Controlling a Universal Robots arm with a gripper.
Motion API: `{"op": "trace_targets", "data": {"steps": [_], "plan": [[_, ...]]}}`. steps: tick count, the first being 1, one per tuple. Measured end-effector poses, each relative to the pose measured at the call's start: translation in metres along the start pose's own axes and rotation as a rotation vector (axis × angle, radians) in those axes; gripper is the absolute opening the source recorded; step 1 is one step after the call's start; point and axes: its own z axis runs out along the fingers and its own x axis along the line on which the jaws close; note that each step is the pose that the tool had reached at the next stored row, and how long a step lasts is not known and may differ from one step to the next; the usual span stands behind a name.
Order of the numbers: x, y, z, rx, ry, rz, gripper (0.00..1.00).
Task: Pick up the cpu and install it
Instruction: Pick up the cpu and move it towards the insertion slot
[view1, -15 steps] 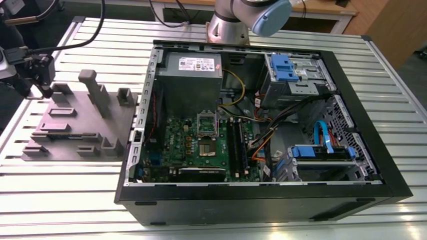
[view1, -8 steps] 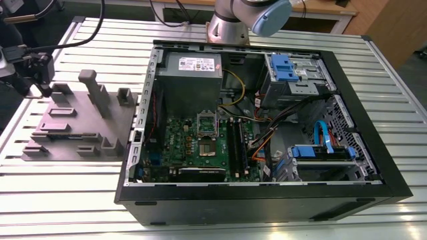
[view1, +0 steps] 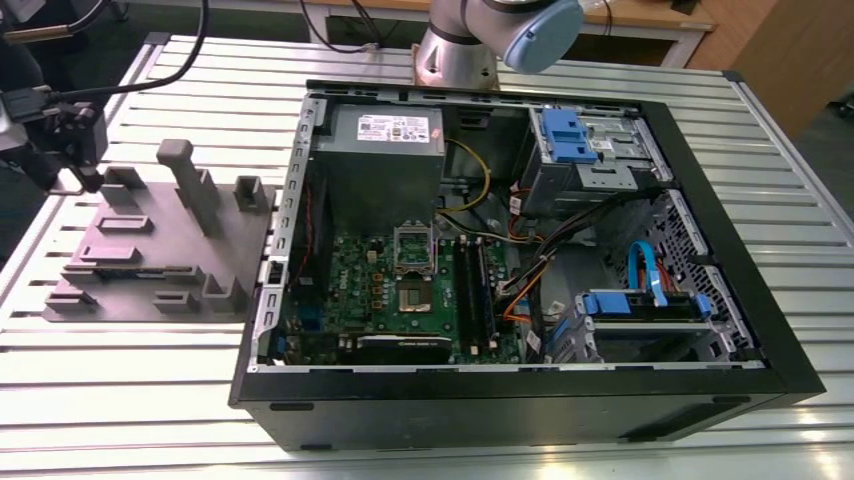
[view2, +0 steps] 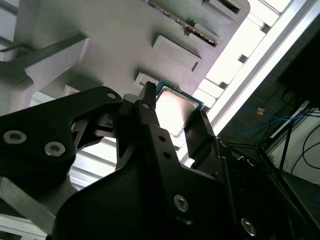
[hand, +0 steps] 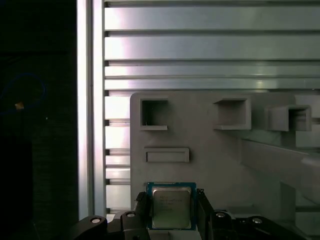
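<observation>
The cpu (hand: 171, 209) (view2: 176, 109) is seen in both wrist views as a small flat square chip with a silvery-grey metal top and a thin blue-green rim. It is kept flat, metal face toward the cameras, over the pale grey block (hand: 210, 150), near one of its edges. Two opposite sides are clasped between the black fingers (hand: 141, 206) of the gripper (hand: 171, 195). Whether it rests on the block cannot be told.
</observation>
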Motion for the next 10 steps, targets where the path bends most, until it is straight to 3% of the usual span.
{"op": "trace_targets", "data": {"steps": [10], "plan": [[0.0, 0.0, -0.0035, 0.0, 0.0, 0.0, 0.47]]}}
